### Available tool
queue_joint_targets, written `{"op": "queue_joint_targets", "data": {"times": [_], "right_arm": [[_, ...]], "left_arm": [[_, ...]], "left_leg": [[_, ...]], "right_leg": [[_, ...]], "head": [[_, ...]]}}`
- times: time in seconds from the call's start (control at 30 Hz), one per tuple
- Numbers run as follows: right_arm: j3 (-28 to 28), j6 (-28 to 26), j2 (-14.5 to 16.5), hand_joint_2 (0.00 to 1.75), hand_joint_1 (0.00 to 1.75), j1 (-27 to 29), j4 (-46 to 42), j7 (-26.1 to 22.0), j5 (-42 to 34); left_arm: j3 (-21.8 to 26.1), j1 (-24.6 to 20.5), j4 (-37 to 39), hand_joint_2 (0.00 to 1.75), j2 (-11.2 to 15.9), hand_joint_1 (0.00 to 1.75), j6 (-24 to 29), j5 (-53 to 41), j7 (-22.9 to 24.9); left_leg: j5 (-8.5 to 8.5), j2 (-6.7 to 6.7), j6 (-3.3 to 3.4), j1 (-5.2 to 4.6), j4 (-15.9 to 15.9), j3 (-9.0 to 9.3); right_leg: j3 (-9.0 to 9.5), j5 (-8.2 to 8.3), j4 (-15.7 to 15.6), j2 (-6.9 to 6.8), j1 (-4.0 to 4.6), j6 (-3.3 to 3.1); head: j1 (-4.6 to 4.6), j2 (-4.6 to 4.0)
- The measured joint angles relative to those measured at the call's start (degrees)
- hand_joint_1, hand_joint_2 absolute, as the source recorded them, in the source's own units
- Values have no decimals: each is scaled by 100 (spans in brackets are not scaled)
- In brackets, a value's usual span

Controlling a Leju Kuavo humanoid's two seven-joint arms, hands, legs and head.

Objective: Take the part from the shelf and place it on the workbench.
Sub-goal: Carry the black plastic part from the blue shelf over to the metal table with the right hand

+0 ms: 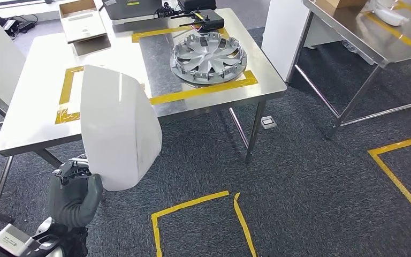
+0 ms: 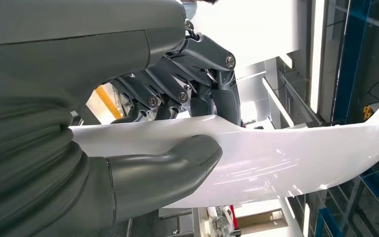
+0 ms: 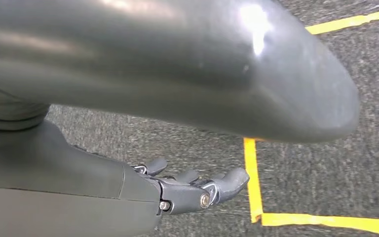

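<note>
One white curved panel part (image 1: pixel 119 126) is being held upright by the left hand (image 1: pixel 74 195), in front of the near edge of the steel bench (image 1: pixel 32 115) and above the carpet, not yet on the bench. In the left wrist view the part (image 2: pixel 276 153) is being pinched at its edge: thumb (image 2: pixel 177 158) pressed on one face, dark fingers (image 2: pixel 217 94) wrapped over the other. The right hand (image 3: pixel 192 190) is hanging over grey carpet w/ nothing in it, fingers loosely extended & apart, next to a yellow tape corner (image 3: pixel 254 215) on the floor.

On the bench, counted: one silver wheel cover (image 1: pixel 207 57) lying flat inside a yellow tape rectangle, far right of the part; one open cardboard box (image 1: pixel 81 20) at the far edge; black equipment (image 1: pixel 200 16) behind the wheel cover. A 2nd steel bench (image 1: pixel 353 35) is standing well to the right of the first. No readable writing or brand marks are being shown at this res.
</note>
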Motion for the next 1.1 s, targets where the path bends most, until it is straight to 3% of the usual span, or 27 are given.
{"op": "queue_joint_targets", "data": {"times": [0.03, 0.07, 0.1, 0.2, 0.23, 0.3, 0.33, 0.4, 0.47, 0.53, 0.57, 0.6, 0.67, 0.7, 0.73, 0.83, 0.9, 0.93, 1.0, 1.03, 1.07, 1.1], "right_arm": [[-1, 4, 0, 0, 0, 2, 0, 0, 4], [-2, 9, 0, 0, 0, 5, 0, 1, 8], [-2, 14, 2, 0, 0, 8, 0, 1, 9], [-5, 16, 14, 0, 0, 4, 3, 5, 9], [-8, 16, 16, 0, 0, -1, 4, 6, 9], [-10, 16, 16, 0, 0, -20, 4, 6, 9], [-11, 16, 15, 0, 0, -32, 4, 6, 9], [-19, 16, 15, 0, 0, -51, 4, 8, 8], [-29, 16, 15, 0, 0, -50, 4, 10, 5], [-34, 16, 15, 0, 0, -31, 4, 11, 4], [-35, 16, 13, 0, 0, -22, 4, 11, 4], [-36, 16, 10, 0, 0, -17, 4, 11, 4], [-41, 16, 5, 0, 0, 4, 4, 14, 3], [-44, 17, 4, 0, 0, 10, 4, 19, 4], [-46, 18, 4, 0, 0, 18, 4, 23, 5], [-47, 27, 7, 0, 0, 12, 5, 23, 19], [-47, 31, 8, 0, 0, 2, 4, 22, 26], [-47, 32, 7, 0, 0, 0, 4, 22, 28], [-48, 32, 7, 0, 0, -1, 4, 24, 26], [-48, 32, 7, 0, 0, 2, 4, 24, 22], [-49, 33, 7, 0, 0, 7, 5, 24, 18], [-49, 35, 7, 0, 0, 10, 5, 24, 13]], "left_arm": [[1, 0, 3, 175, 0, 175, -7, -2, 4], [1, 0, 4, 175, 0, 175, -15, -6, 10], [2, 1, 4, 175, 0, 175, -22, -10, 18], [13, 12, 11, 175, -1, 175, -30, -32, 36], [19, 14, 8, 175, -4, 175, -30, -40, 38], [31, 0, -7, 175, -21, 175, -34, -49, 40], [38, -6, -16, 175, -32, 175, -38, -49, 38], [46, -7, -24, 175, -51, 175, -47, -48, 37], [51, 2, -27, 175, -58, 175, -54, -48, 37], [54, 13, -27, 175, -60, 175, -57, -48, 37], [54, 16, -26, 175, -60, 175, -57, -48, 37], [55, 16, -26, 175, -62, 175, -57, -47, 37], [58, 17, -21, 175, -67, 175, -57, -47, 36], [60, 19, -17, 175, -69, 175, -57, -46, 36], [63, 22, -14, 175, -72, 175, -55, -47, 34], [69, 30, -28, 175, -74, 175, -32, -47, 5], [70, 33, -39, 175, -72, 175, -19, -45, -11], [70, 43, -40, 175, -70, 175, -15, -44, -14], [71, 70, -38, 175, -68, 175, -12, -42, -15], [71, 84, -35, 175, -67, 175, -10, -42, -14], [71, 93, -31, 175, -66, 175, -11, -41, -14], [71, 97, -27, 175, -64, 175, -12, -40, -16]], "left_leg": [[-145, 0, 9, 0, -31, -131], [-148, 0, 26, -1, -188, -198], [56, 2, 56, -4, -452, -217], [1072, 15, 155, -37, -1225, -204], [1234, 15, 191, -42, -1319, -180], [1246, 4, 277, -31, -1343, -28], [1232, 3, 317, -18, -1361, 42], [1148, 7, 369, -4, -1381, 181], [1034, -1, 388, -3, -1385, 282], [898, -24, 382, 1, -1385, 423], [823, -34, 375, 4, -1385, 514], [745, -39, 364, 8, -1386, 613], [587, -44, 324, 4, -1389, 775], [513, -48, 291, -4, -1406, 835], [471, -54, 251, -13, -1420, 907], [580, -56, 123, -26, -1263, 965], [659, -35, 73, -23, -761, 667], [590, -23, 61, -20, -433, 429], [213, -17, 61, -18, 11, -37], [48, -15, 73, -18, 53, -192], [8, -14, 88, -18, -49, -270], [128, -13, 108, -20, -269, -287]], "right_leg": [[103, -83, 0, 8, 2, -2], [214, -169, 0, 16, 4, 0], [320, -255, -1, 21, 6, 8], [566, -509, 13, 40, 28, 80], [639, -564, 30, 49, 38, 118], [710, -591, 127, 52, 50, 187], [676, -553, 290, 47, 50, 221], [324, -565, 844, 25, 37, 280], [-200, -839, 1448, 12, 22, 322], [-579, -1131, 1624, 8, 14, 337], [-660, -1119, 1487, 6, 13, 334], [-673, -934, 1208, 3, 13, 323], [-633, -217, 555, -19, 23, 284], [-604, 62, 343, -29, 35, 252], [-571, 229, 226, -34, 42, 216], [-365, 194, 124, -17, 26, 90], [-192, 124, 59, -9, 10, 16], [-114, 69, 35, -7, 9, -11], [27, -55, 22, 1, 12, -35], [108, -125, 22, 6, 14, -39], [195, -194, 22, 11, 18, -38], [283, -261, 22, 15, 21, -33]], "head": [[0, 0], [1, 0], [-1, 0], [-12, 0], [-13, 0], [-8, 0], [-6, 0], [6, 0], [16, 0], [18, 0], [19, 0], [20, 0], [22, 0], [23, 0], [26, 0], [24, 0], [-6, 0], [-19, 0], [-27, 0], [-28, 0], [-29, 0], [-29, 0]]}}
